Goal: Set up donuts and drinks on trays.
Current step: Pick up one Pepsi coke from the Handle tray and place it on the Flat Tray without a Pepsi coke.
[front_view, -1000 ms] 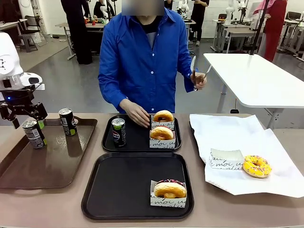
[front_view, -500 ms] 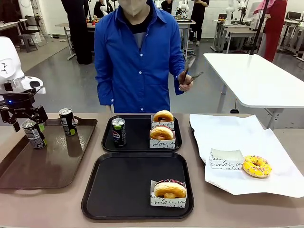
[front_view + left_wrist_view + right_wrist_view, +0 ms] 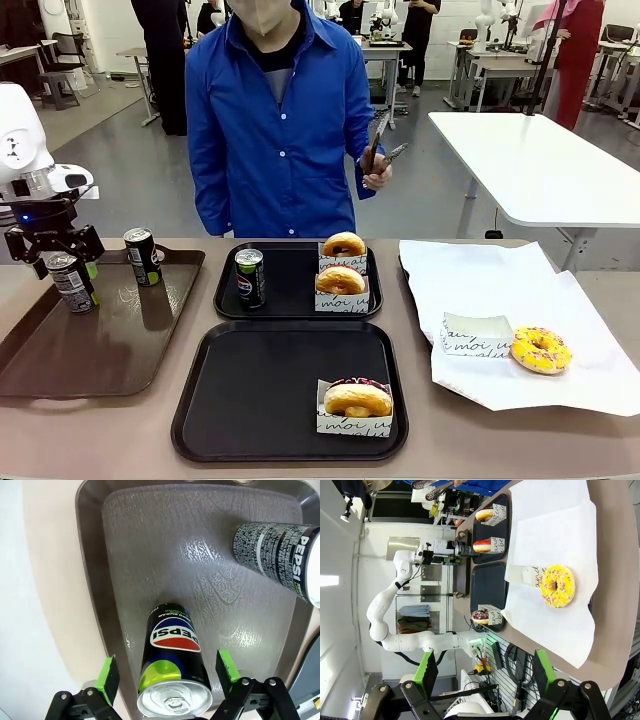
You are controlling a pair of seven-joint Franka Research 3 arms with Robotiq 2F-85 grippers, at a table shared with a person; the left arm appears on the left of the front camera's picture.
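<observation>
My left gripper (image 3: pixel 60 262) hangs over a drink can (image 3: pixel 70 282) standing on the brown tray (image 3: pixel 100 350). In the left wrist view the can (image 3: pixel 172 645) stands between the green pads (image 3: pixel 108 679), with a small gap on each side, so the left gripper (image 3: pixel 167 675) is open around it. A second can (image 3: pixel 143 256) stands nearby. The far black tray (image 3: pixel 290 305) holds one can (image 3: pixel 249 277) and two sleeved donuts (image 3: pixel 341 280). The near black tray (image 3: pixel 250 400) holds one sleeved donut (image 3: pixel 357 400). My right gripper (image 3: pixel 485 680) is open and holds nothing.
A white paper sheet (image 3: pixel 500 280) at the right carries a yellow-iced donut (image 3: pixel 541 350) and an empty paper sleeve (image 3: pixel 477 335). A person in a blue shirt stands at the far side holding tongs (image 3: pixel 380 145) up, off the table.
The person's hand has left the far black tray and the tongs hand is still up. My left gripper's jaws have drawn in around the can on the brown tray.
</observation>
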